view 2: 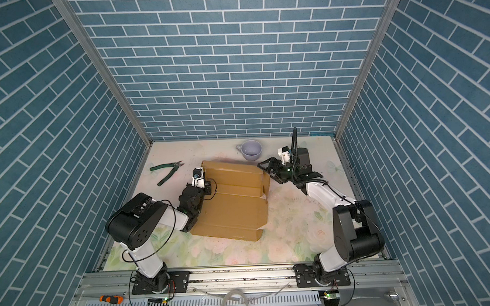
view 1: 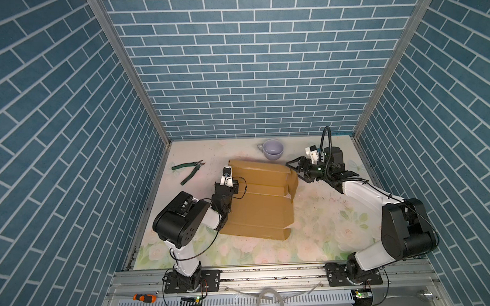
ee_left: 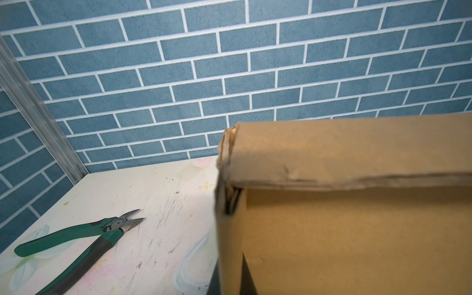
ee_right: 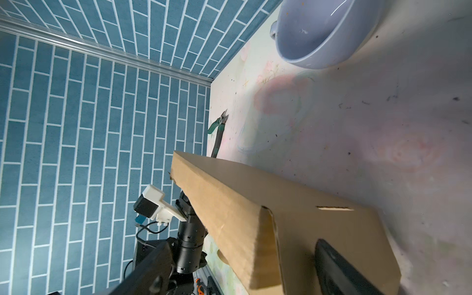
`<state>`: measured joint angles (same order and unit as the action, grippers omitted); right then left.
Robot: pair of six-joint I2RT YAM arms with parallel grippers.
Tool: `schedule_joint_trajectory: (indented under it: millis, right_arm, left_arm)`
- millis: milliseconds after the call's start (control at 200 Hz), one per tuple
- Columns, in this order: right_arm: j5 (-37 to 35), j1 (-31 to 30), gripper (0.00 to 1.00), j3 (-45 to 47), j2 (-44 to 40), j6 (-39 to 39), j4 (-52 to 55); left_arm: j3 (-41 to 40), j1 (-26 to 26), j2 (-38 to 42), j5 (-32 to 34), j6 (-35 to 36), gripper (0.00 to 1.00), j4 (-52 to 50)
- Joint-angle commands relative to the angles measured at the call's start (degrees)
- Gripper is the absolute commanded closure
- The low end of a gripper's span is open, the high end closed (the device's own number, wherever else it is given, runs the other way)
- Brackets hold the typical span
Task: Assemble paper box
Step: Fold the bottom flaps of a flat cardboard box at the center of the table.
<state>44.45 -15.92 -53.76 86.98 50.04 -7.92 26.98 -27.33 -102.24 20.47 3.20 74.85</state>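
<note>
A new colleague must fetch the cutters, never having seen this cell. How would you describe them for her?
On the floral table, find the brown paper box in the middle. Left of its far end, near the left wall, the side cutters lie flat, clear of the box. Green handles and pointed metal tips set them apart from the lilac cup beyond the box.
</note>
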Motion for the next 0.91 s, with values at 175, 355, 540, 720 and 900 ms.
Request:
schedule_joint_trajectory:
  millis: [175,355,540,720,900]
  right_arm:
    - [1.87,1.95,0.11,5.14,-7.98,-6.97,-5.25]
    - [-1.12,7.04,0.11,6.10,-12.61,-10.34,-1.15]
    - [-14.81,13.69,0.19,1.78,-13.03,-14.54,13.13]
    - [-27.08,14.45,0.25,-6.13,-4.98,-23.70,28.22]
    - [-27.48,8.83,0.24,-5.46,-0.52,-28.69,25.07]
  left_arm:
    - [0.81,0.26,0.81,-0.78,0.64,1.00,-1.17]
    - [1.10,0.26,0.99,-1.13,0.85,1.00,-1.72]
    - [1.17,0.18,0.92,-1.40,1.02,1.00,-1.99]
    - [1.20,0.26,0.94,-1.57,1.10,1.00,-1.94]
    - [1.18,0.22,0.94,-1.66,1.10,1.00,-1.92]
